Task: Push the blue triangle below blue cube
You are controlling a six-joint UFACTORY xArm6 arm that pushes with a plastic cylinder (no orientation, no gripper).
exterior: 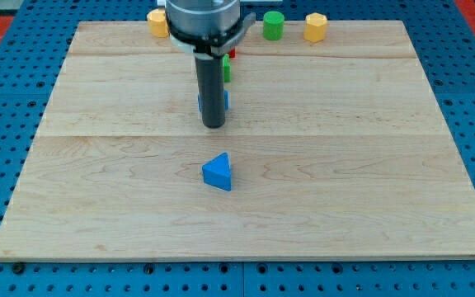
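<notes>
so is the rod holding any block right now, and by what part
Nothing is held. My tip stands in front of the blue cube, apart from the blue triangle toward the view's bottom.

blue triangle (218, 172), green cylinder (273, 25), pale wooden board (345, 165)

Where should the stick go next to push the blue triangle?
Probably nowhere far: the blue triangle already lies toward the view's bottom from the blue cube, which my tip mostly hides. My tip sits between them, apart from the triangle. I'd lift away, or at most nudge the triangle slightly toward the view's right to line up.
</notes>
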